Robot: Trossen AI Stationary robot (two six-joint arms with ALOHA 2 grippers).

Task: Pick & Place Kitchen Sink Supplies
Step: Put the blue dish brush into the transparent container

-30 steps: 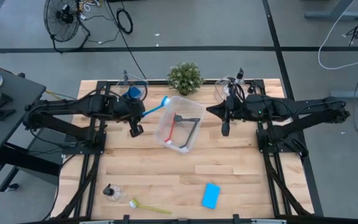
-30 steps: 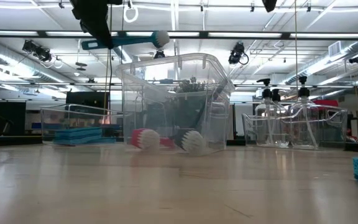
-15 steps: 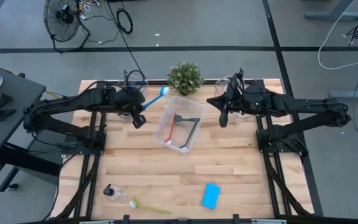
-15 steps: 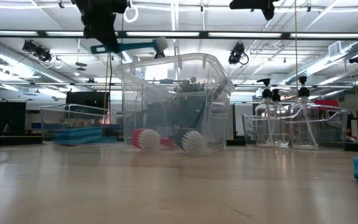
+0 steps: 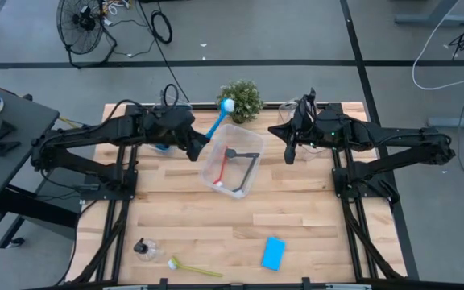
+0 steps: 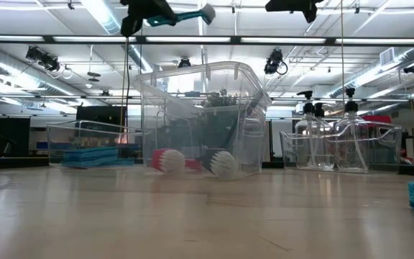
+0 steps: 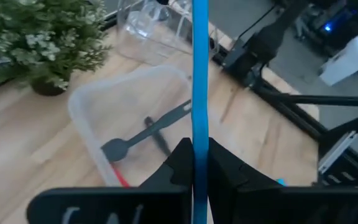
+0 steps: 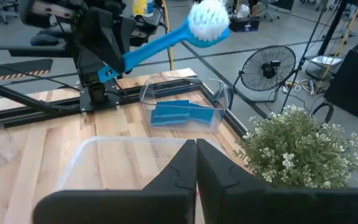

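Observation:
My left gripper (image 5: pixel 196 149) is shut on a blue long-handled brush (image 5: pixel 213 125), high over the left rim of a clear bin (image 5: pixel 234 181). The brush's white head (image 5: pixel 227 105) is near the potted plant (image 5: pixel 241 98). A red brush (image 5: pixel 223 171) and a grey brush (image 5: pixel 246 171) lie inside that bin. My right gripper (image 5: pixel 289 153) is shut and hangs in the air to the right of the bin. A blue sponge (image 5: pixel 273 252), a yellow-green brush (image 5: pixel 193 268) and a pump bottle (image 5: pixel 143 248) rest on the near part of the table. My left gripper pinches the blue brush's handle (image 7: pixel 200 134) between its two fingers (image 7: pixel 179 168), close to the handle's free end (image 8: pixel 109 74). The handle runs on forward past the fingers. The brush is lifted clear, about level in the low view, its head (image 6: pixel 207 13) pointing toward the plant.
A clear bin with blue sponges (image 8: pixel 185 112) sits at the far left, under my left arm. A bin with pump bottles (image 6: pixel 336 137) sits at the far right. The plant stands at the far edge between them. Bare wood lies across the table's middle (image 5: pixel 216 221).
My left gripper rose and moved right toward the clear bin, turning so the brush head swung toward the far edge, up beside the plant. My right gripper shifted a little toward the far edge, then held still.

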